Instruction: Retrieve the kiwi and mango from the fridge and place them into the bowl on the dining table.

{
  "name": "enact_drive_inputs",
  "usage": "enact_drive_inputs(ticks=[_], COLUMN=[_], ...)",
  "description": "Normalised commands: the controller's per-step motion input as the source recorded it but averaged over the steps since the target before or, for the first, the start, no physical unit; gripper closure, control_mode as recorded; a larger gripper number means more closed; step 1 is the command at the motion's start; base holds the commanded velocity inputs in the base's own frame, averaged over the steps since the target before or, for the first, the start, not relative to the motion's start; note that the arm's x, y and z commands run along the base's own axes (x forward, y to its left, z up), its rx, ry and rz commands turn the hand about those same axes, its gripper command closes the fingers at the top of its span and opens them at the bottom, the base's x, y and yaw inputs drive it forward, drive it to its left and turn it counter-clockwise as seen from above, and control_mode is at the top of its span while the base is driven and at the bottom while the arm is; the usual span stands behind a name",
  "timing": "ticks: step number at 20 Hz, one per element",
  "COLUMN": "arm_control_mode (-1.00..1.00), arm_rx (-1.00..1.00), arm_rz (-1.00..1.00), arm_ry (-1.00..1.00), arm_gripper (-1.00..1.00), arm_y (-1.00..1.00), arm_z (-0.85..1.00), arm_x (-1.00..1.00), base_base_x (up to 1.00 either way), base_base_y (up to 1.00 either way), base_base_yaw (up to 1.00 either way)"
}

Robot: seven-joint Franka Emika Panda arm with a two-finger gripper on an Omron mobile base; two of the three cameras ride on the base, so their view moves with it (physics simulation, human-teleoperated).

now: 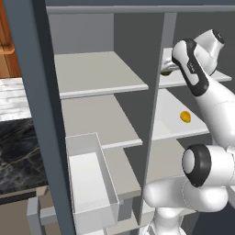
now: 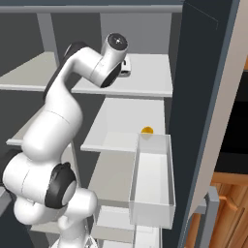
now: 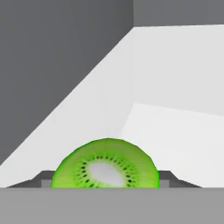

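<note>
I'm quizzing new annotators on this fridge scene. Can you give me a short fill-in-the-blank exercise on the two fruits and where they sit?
1. In the hand view, the fruit between the fingertips of the gripper is the ____.
2. The mango lies on the shelf directly ____ the shelf the gripper reaches onto.
3. The cut face of the kiwi is ____ with a pale centre.
4. The door of the fridge stands ____.

Missing words: kiwi; below; green; open

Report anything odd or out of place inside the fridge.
Nothing stands out. The kiwi sits between the claw's fingertips on an upper fridge shelf, and the mango rests on the shelf below; nothing spilled or tipped.
</note>
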Motion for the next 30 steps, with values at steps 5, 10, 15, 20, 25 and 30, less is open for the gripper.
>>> enact_drive_inputs(ticks=[5,10,15,20,25,30], arm_control_mode=[-1.0,-1.0,-1.0,-1.0,-1.0,-1.0], arm_rx=[-0.03,0.0,-0.04,-0.07,-0.06,0.0], arm_rz=[0.01,0.0,-0.1,-0.28,-0.3,-0.04], arm_ry=[-0.06,-0.05,-0.14,-0.13,-0.03,0.0], arm_gripper=[1.0,1.0,1.0,1.0,1.0,1.0], arm_y=[0.03,-0.03,0.0,0.02,0.03,-0.01], arm_z=[-0.03,0.29,0.48,0.19,-0.01,-0.21], arm_x=[-0.5,-0.92,-1.0,-1.0,-1.0,-1.0], base_base_x=[0.0,0.0,0.0,0.0,0.0,0.0], base_base_y=[0.0,0.0,0.0,0.0,0.0,0.0], base_base_yaw=[0.0,0.0,0.0,0.0,0.0,0.0])
